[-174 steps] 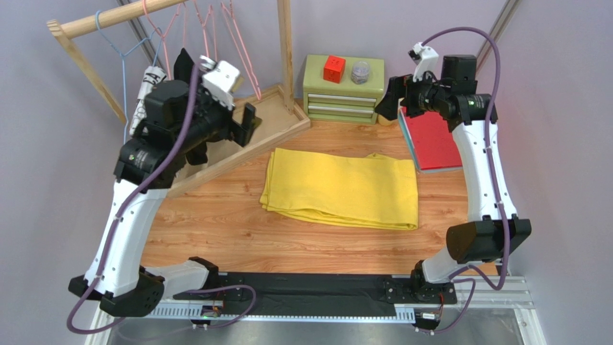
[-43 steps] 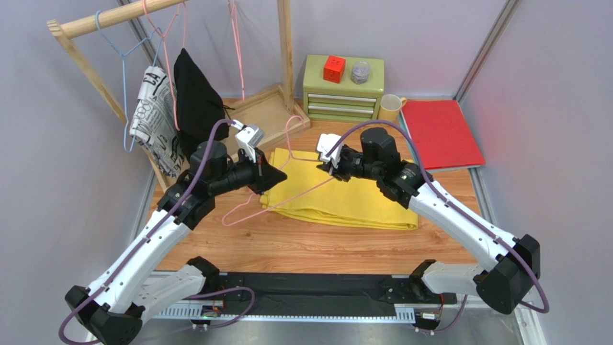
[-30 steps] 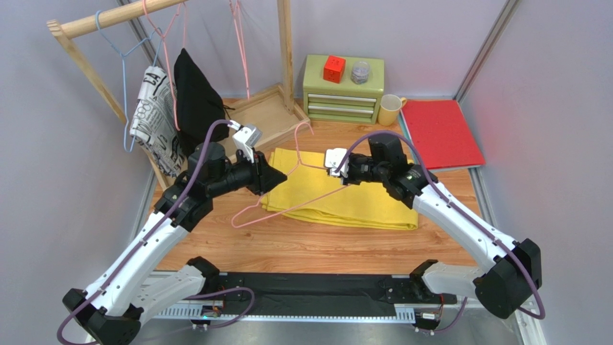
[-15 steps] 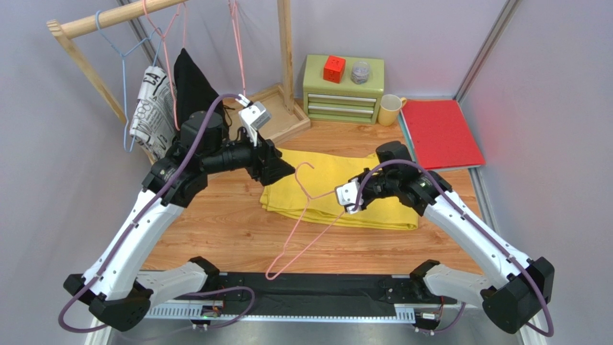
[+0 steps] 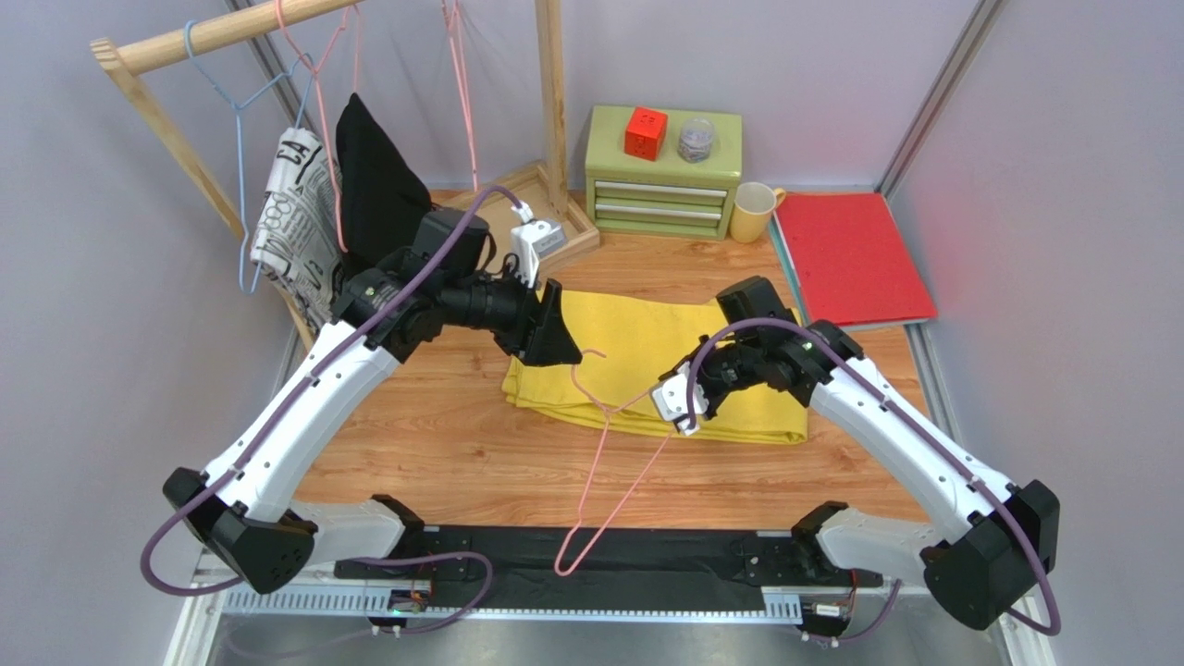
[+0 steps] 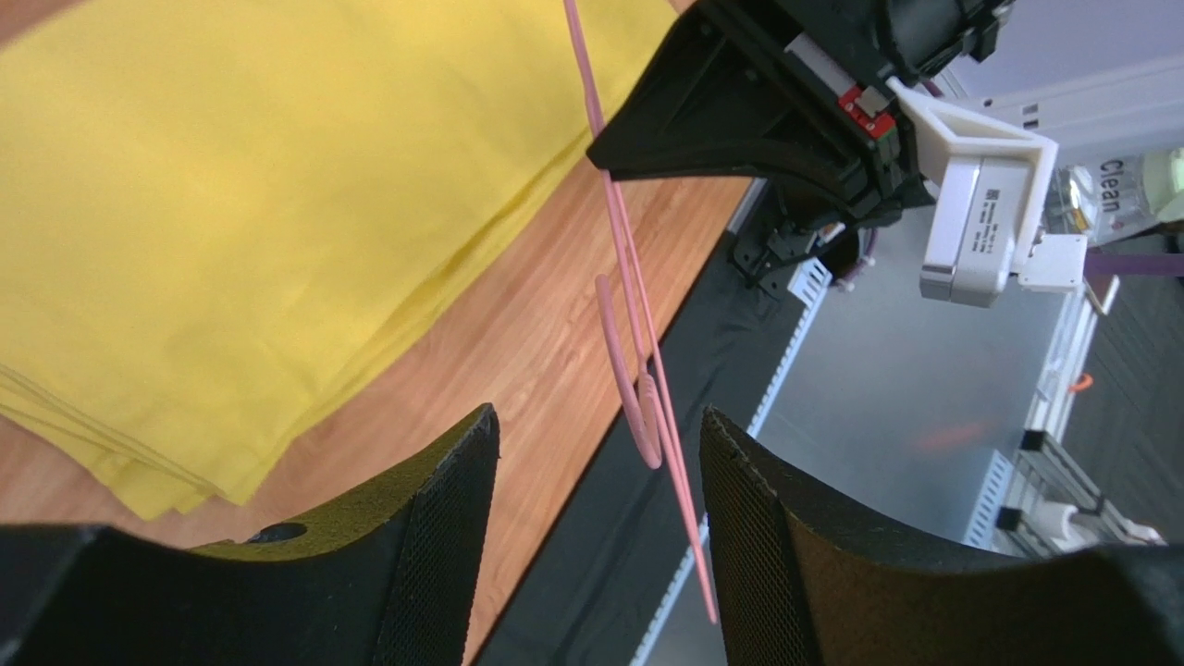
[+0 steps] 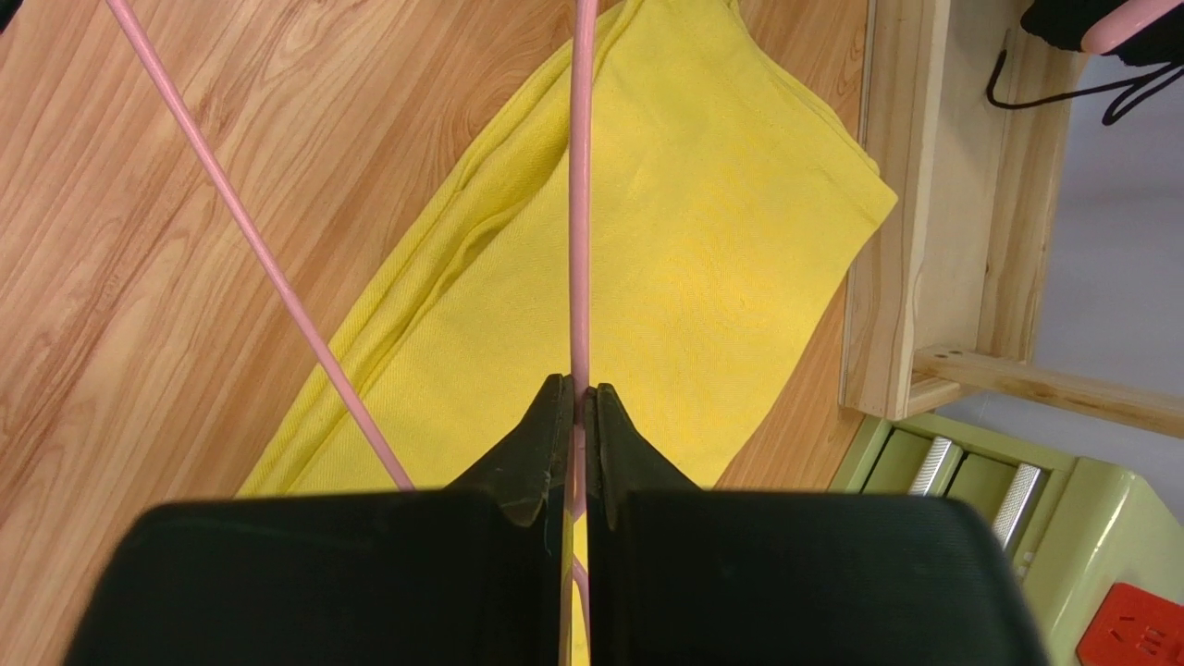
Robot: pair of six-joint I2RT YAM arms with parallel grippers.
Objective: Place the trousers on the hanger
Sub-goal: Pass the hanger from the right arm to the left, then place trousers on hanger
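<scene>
Left wrist view shows a label (image 6: 1120,175) reading "Clean". The hanger (image 5: 601,458), thin pink wire, is pinched in the right gripper (image 7: 581,403), its hook over the trousers and its long axis toward the table's (image 5: 417,444) near edge. The trousers (image 5: 653,347), soft yellow folded cloth, lie mid-table. The left gripper (image 6: 595,433) has its jaws spread and empty.

Pink hanger (image 7: 580,208) — obstacle over trousers (image 7: 695,278)

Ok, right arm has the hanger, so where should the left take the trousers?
I'd pinch the trousers at their left short end, coming down from above: they lie flat and folded, and the layered edges show there, clear of the hanger.
</scene>
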